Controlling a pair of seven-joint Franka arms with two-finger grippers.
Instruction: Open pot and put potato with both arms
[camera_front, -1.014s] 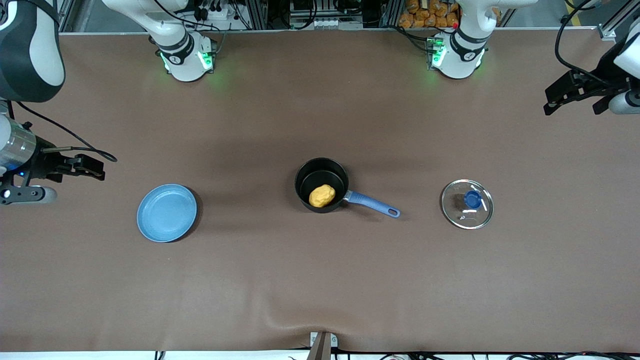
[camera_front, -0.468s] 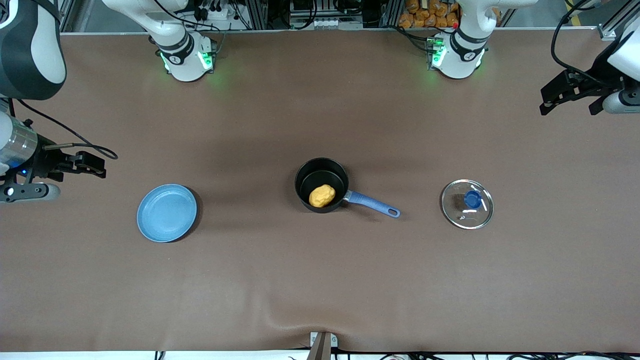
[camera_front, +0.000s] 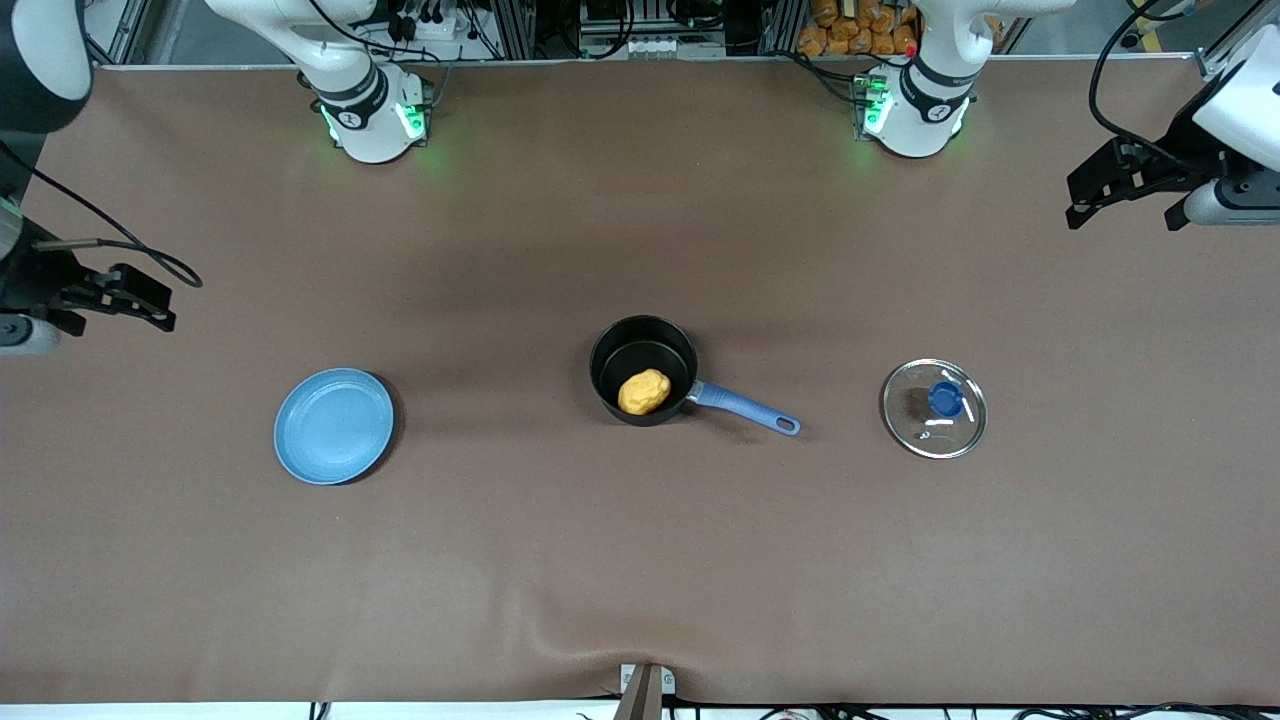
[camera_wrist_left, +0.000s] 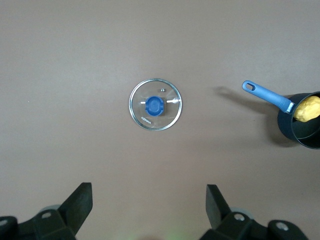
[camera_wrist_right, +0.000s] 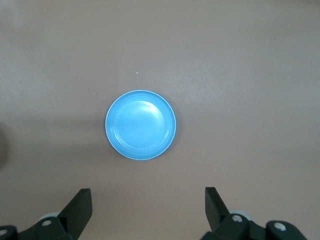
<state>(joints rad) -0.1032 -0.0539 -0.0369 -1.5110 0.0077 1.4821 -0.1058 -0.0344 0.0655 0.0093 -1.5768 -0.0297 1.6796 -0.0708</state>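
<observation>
Front view: lumpy potato (camera_front: 643, 391) inside round black pot (camera_front: 612, 352), left claw (camera_wrist_left: 149, 206) and right claw (camera_wrist_right: 147, 205) both wide.

The pot (camera_wrist_left: 302, 131) is cut off at the left wrist view's 3 o'clock edge; its handle, most of its body and the potato (camera_wrist_left: 307, 108) show.

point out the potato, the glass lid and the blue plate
potato (camera_front: 643, 391), front view, middle of its yellow top
glass lid (camera_front: 913, 420), front view, clear glass beside the knob
blue plate (camera_wrist_right: 140, 124), right wrist view, flat centre
</observation>
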